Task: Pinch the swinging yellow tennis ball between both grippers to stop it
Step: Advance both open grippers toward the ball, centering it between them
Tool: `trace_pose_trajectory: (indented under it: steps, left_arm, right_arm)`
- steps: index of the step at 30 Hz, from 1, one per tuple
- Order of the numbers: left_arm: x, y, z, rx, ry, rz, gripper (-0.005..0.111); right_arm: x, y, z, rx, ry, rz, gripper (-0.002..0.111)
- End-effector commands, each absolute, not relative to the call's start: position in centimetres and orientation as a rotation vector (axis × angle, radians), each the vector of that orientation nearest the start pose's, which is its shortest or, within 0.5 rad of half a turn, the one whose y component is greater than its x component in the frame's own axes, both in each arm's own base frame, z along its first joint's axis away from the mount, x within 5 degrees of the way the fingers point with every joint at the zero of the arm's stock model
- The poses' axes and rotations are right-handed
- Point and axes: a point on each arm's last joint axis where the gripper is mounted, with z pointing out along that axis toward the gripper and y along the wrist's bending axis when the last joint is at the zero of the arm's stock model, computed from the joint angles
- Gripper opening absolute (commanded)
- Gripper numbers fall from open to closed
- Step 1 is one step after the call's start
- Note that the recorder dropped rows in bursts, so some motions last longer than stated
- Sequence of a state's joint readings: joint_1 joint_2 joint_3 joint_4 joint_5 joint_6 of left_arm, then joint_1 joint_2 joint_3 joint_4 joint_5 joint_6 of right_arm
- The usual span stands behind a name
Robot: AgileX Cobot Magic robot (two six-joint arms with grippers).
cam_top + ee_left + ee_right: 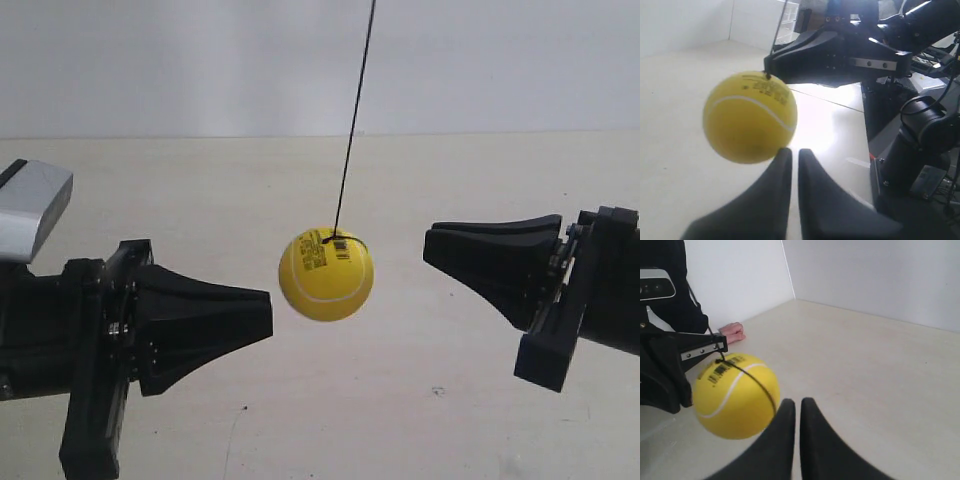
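A bright yellow fuzzy tennis ball (326, 274) with white seams and a dark printed label hangs on a thin black string (355, 110) above a pale cream surface (400, 400), clear of it. The black wedge-shaped hand of the arm at the exterior view's left (268, 318) points its blunt tip at the ball from just beside it, with a small gap between them. The black wedge-shaped hand of the arm at the exterior view's right (428, 245) faces the ball from a little farther off. Each has its two halves pressed together and grips nothing.

In the left wrist view, the left hand (794, 152) shows two black fingers (775, 190) closed to a thin slit, with nothing in it. The tennis ball (750, 117) hangs just past the tips, off to one side. Beyond it the right hand (771, 65) points back at the ball, its tip near the string's knot.

In the right wrist view, the right hand (797, 402) is likewise pressed together and empty. The tennis ball (735, 395) hangs just beside its tips, the string crossing the ball's top. Behind the ball stands the left hand (670, 380), and farther back a crumpled pink cloth rests on the surface.
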State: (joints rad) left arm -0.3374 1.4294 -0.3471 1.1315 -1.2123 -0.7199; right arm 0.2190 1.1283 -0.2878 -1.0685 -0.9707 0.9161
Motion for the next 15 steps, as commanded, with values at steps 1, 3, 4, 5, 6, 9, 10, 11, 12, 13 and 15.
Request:
trace_pose_trajectory:
  steps: [1,3,4,5,6,9,10,11,12,13,15]
  left_arm:
    - [16.21,-14.78,20.63,0.954,1.460,-1.176,0.005]
    - [16.22,-15.04,20.80,0.945,1.435,-1.158,0.005]
    - [16.25,-15.09,20.86,0.939,1.429,-1.152,0.005]
    - [16.23,-15.20,20.91,0.935,1.424,-1.151,0.005]
    - [16.22,-15.26,20.94,0.933,1.419,-1.148,0.005]
    - [16.22,-15.26,20.94,0.933,1.419,-1.148,0.005]
    - [16.22,-15.26,20.94,0.933,1.419,-1.148,0.005]
    - [16.22,-15.26,20.94,0.933,1.419,-1.148,0.005]
    - [16.22,-15.26,20.94,0.933,1.419,-1.148,0.005]
    - [16.23,-15.26,20.95,0.931,1.419,-1.148,0.005]
    - [16.27,-15.26,20.90,0.928,1.422,-1.148,0.005]
  right_arm:
    - [15.58,10.28,23.03,-0.712,1.615,0.931,0.000]
    - [15.58,10.28,23.03,-0.712,1.615,0.931,0.000]
    - [15.58,10.28,23.03,-0.712,1.615,0.931,0.000]
    - [15.58,10.28,23.03,-0.712,1.615,0.931,0.000]
    - [15.58,10.28,23.03,-0.712,1.615,0.931,0.000]
    - [15.57,10.29,23.02,-0.715,1.615,0.930,0.000]
    - [15.56,10.29,23.02,-0.716,1.615,0.930,0.000]
    - [15.55,10.29,23.00,-0.719,1.616,0.930,0.000]
    - [15.55,10.29,23.00,-0.719,1.616,0.930,0.000]
    - [15.55,10.29,23.00,-0.718,1.617,0.931,0.000]
    - [15.56,10.29,22.98,-0.718,1.619,0.929,0.000]
